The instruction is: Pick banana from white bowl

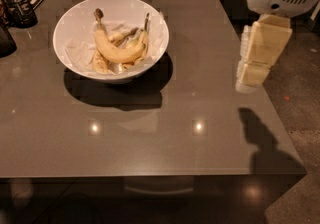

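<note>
The white bowl [75,28] stands on the grey table at the back left. In it lies the banana [116,52], plump and curved, with its dark brown stem pointing up to the back left. Smaller, paler bananas lie around it on white paper. My gripper [252,70] hangs at the right, over the table's right edge, well to the right of the bowl and above the tabletop. It casts a shadow on the table's front right corner.
The grey table [150,133] fills most of the view; its front edge runs across the bottom. A dark holder with utensils [17,5] stands at the back left corner. Speckled floor [300,118] lies to the right.
</note>
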Robot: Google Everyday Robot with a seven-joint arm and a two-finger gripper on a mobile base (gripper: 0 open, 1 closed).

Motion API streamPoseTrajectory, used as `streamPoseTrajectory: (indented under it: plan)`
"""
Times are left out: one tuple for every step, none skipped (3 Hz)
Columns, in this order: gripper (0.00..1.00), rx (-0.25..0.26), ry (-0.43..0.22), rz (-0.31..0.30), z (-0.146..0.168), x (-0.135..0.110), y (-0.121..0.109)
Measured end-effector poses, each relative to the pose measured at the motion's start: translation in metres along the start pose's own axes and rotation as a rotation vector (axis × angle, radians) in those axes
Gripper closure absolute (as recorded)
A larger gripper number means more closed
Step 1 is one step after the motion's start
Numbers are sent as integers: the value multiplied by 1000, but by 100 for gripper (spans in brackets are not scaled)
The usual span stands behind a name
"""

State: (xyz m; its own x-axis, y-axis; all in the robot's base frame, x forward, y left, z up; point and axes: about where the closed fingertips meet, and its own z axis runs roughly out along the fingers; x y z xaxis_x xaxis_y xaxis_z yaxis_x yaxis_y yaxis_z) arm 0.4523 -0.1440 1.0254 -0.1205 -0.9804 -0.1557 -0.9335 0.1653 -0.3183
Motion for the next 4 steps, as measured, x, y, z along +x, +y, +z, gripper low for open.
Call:
streamPoseTrajectory:
  plan:
    - [0, 23, -12, -4, -5, -4, -2]
    - [0, 23, -12, -4, -5, -4, -2]
    - [0, 14, -43, -8, 3, -44, -18]
    - [0, 24, -59, -25, 18, -98, -43]
